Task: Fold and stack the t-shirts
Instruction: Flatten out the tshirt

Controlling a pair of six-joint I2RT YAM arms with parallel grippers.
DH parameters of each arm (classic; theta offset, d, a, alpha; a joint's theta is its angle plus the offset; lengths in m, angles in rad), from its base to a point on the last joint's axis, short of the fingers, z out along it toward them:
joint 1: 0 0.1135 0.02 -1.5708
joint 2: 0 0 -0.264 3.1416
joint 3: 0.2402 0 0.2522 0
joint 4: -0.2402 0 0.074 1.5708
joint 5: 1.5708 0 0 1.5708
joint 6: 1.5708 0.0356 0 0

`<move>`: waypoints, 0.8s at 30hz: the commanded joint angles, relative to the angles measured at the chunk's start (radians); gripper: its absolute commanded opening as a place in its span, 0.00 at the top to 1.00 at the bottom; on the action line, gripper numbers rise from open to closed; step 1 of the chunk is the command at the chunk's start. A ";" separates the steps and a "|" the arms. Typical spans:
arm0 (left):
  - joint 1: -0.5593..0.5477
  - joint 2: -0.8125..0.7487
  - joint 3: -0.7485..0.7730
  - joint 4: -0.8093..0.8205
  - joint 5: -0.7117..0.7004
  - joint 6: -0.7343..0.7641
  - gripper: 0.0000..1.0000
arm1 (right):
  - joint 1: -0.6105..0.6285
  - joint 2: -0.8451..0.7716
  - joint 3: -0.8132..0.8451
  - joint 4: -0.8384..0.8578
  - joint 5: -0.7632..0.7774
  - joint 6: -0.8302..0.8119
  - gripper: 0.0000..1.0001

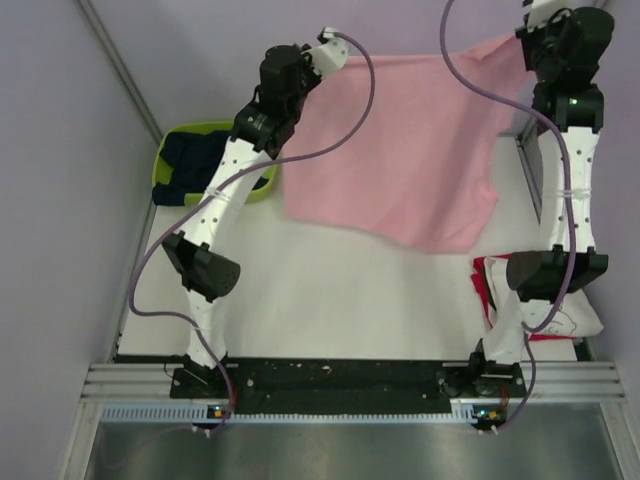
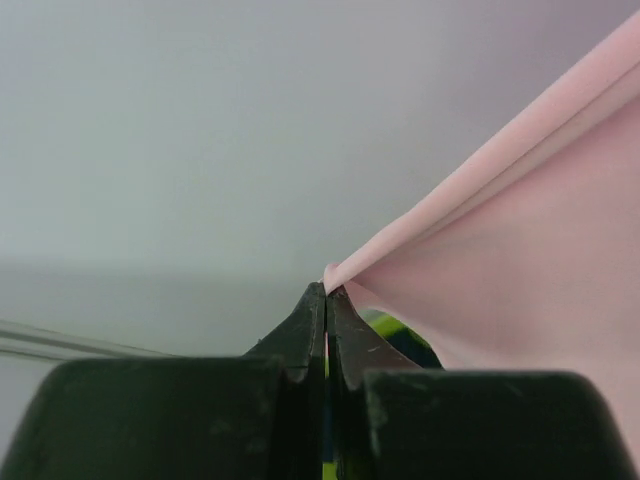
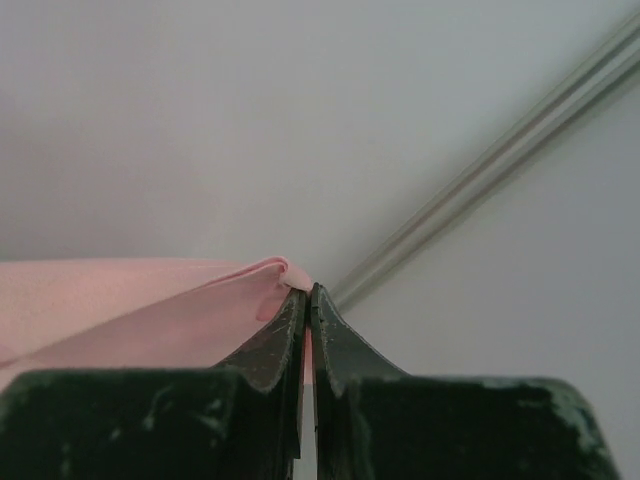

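While both arms' jaws clamp the pink t-shirt (image 1: 400, 150) aloft, navy t-shirt (image 1: 192, 160) inside lime-green basket (image 1: 190, 128).

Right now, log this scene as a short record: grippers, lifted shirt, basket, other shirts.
left gripper: shut on a corner of the pink t-shirt
right gripper: shut on another corner of it
pink t-shirt: spread between both grippers, over the table
lime-green basket: far left, holds the navy t-shirt
white t-shirt and red t-shirt: lying together, near right, partly behind the right arm
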 commanded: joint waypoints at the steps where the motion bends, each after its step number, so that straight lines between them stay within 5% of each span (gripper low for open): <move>1: 0.003 0.040 0.108 0.427 -0.187 0.203 1.00 | -0.090 0.051 0.319 0.135 -0.131 0.113 1.00; 4: 0.006 0.052 0.088 0.573 -0.218 0.323 1.00 | -0.100 0.030 0.314 0.174 -0.139 0.096 1.00; 10: 0.006 -0.009 0.048 0.543 -0.203 0.382 1.00 | -0.104 -0.088 0.210 0.125 -0.133 -0.010 1.00; 16: 0.004 -0.182 -0.216 0.207 -0.080 0.267 1.00 | -0.102 -0.347 -0.121 -0.083 -0.119 -0.143 1.00; 24: 0.004 -0.431 -0.692 -0.219 0.137 0.147 1.00 | -0.020 -0.755 -0.814 -0.395 -0.247 -0.263 1.00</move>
